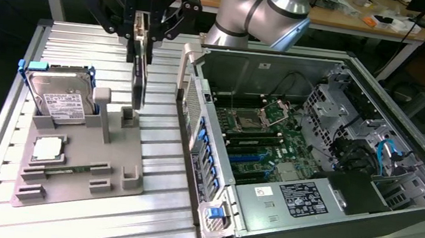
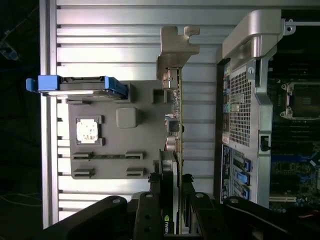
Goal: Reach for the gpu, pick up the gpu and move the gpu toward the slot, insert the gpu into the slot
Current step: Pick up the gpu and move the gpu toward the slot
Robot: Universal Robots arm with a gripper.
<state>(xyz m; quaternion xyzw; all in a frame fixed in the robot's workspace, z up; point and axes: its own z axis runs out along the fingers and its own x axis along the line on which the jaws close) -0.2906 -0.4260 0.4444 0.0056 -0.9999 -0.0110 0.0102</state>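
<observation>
Gripper (image 2: pixel 171 184) pinching gpu (image 2: pixel 175 112) by upper edge; card hangs upright beneath, over gray fixture (image 1: pixel 115 156).

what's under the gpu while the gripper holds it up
The gpu, clamped edge-on in the gripper, hangs over the small upright cradle of the grey fixture on the slatted table. Its lower edge does not touch the cradle.

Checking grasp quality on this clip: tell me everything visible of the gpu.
The gpu is a thin dark card with a silver bracket at one end, seen edge-on. It stands upright, clamped between the fingers of the gripper, above the grey holder and beside the open computer case. It does not touch the holder.
</observation>
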